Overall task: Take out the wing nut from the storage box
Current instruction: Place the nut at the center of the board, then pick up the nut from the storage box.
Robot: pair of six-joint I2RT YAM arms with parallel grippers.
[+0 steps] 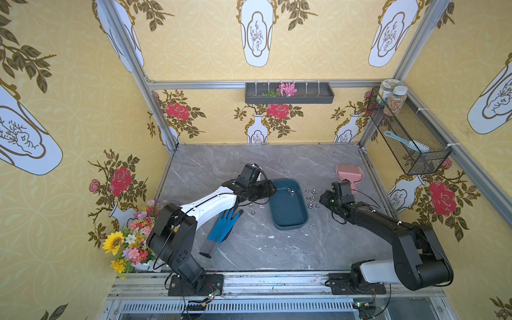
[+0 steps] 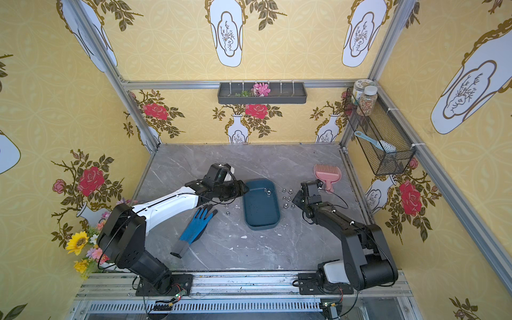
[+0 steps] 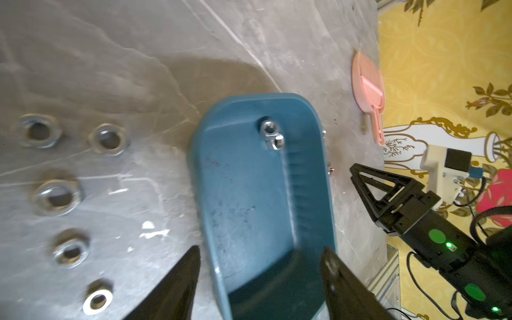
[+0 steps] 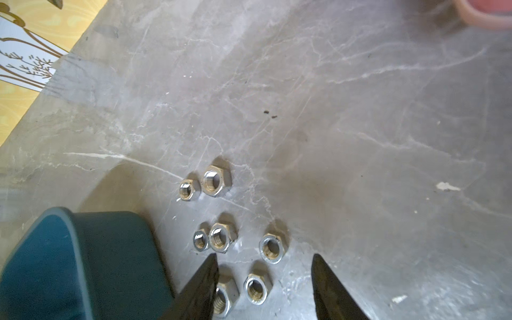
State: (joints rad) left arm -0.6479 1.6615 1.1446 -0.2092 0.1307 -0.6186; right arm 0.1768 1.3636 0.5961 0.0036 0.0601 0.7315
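Two nuts (image 3: pixel 273 135) lie in the storage box (image 3: pixel 249 207), touching each other. They are well ahead of the left fingers (image 3: pixel 180 282), close to the wall on the side towards the right fingers (image 4: pixel 329 285). The left fingers stand wide and empty, with the box's near end between them. The right fingers are also parted and hold nothing, above loose nuts (image 4: pixel 219 241) on the bench (image 4: pixel 360 138) just beside the box. Each nut is probably light, rigid, slick steel. A pinch across opposite flats seems best, though the neighbouring nut and the wall would crowd the fingers.
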